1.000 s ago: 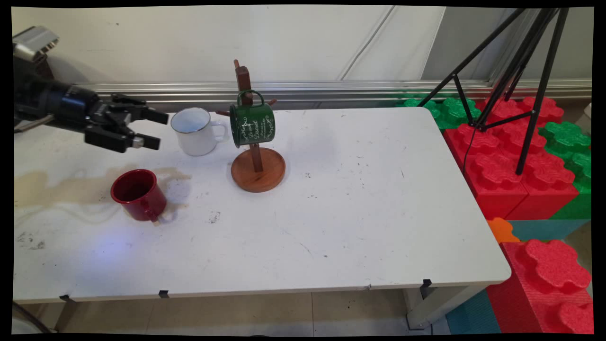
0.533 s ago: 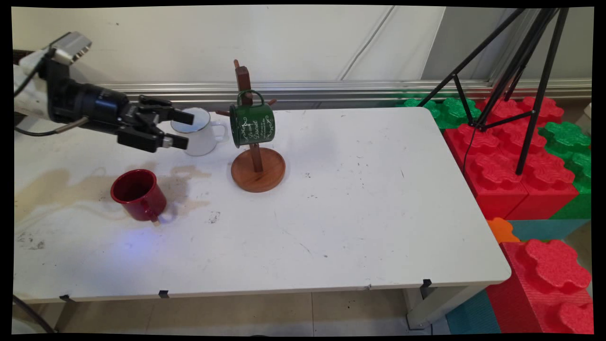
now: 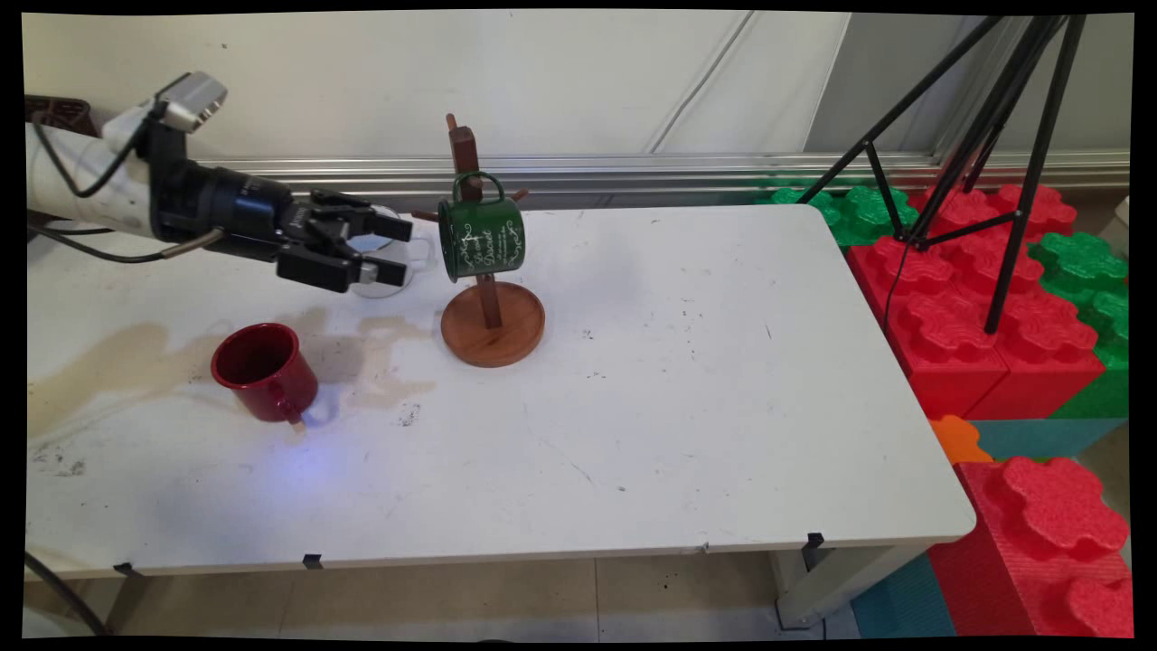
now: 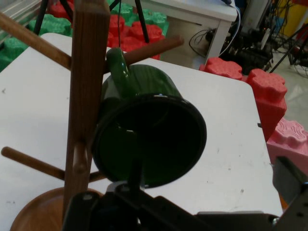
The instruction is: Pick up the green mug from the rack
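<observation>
My black gripper [image 3: 399,248] hangs open and empty above the table's back left, its fingers pointing right. It covers most of a white mug [image 3: 384,288] that stands behind it. Just right of the fingertips a green mug [image 3: 482,237] hangs by its handle on a wooden mug tree [image 3: 493,324]. In the hand view the green mug's [image 4: 149,139] dark mouth faces me beside the tree's post [image 4: 86,96], and one finger [image 4: 290,182] shows at the right edge. A red mug [image 3: 265,369] stands on the table below and left of the gripper.
A brownish shadow of the arm spreads over the white table [image 3: 687,407] at the left. Red and green foam blocks [image 3: 976,298] and a black tripod [image 3: 985,136] stand off the table's right side.
The gripper has travelled right, from beside the white mug to in front of it, closing on the green mug. It stayed open. The mugs have not moved.
</observation>
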Controlling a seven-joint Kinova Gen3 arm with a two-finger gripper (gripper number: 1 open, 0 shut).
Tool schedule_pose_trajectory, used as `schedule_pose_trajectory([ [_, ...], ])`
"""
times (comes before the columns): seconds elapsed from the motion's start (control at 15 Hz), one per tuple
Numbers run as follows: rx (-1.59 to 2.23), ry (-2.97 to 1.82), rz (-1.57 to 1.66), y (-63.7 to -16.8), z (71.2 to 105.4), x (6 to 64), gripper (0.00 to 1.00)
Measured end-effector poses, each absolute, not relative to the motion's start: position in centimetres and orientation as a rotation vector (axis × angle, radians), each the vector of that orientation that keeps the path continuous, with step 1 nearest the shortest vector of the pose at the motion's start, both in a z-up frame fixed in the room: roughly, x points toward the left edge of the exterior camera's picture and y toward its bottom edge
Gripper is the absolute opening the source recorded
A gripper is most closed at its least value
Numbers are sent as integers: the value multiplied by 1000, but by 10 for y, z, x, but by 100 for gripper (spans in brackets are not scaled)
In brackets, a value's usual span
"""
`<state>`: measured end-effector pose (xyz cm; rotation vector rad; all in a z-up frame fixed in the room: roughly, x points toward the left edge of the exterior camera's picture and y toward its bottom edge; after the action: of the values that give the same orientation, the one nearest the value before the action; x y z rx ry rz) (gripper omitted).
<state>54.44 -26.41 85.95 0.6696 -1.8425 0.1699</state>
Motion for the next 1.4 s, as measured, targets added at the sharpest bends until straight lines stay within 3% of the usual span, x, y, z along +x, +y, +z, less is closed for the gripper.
schedule_pose_trajectory([
  [1.4, 711, -1787, 173, -295, 833, 487, 100],
])
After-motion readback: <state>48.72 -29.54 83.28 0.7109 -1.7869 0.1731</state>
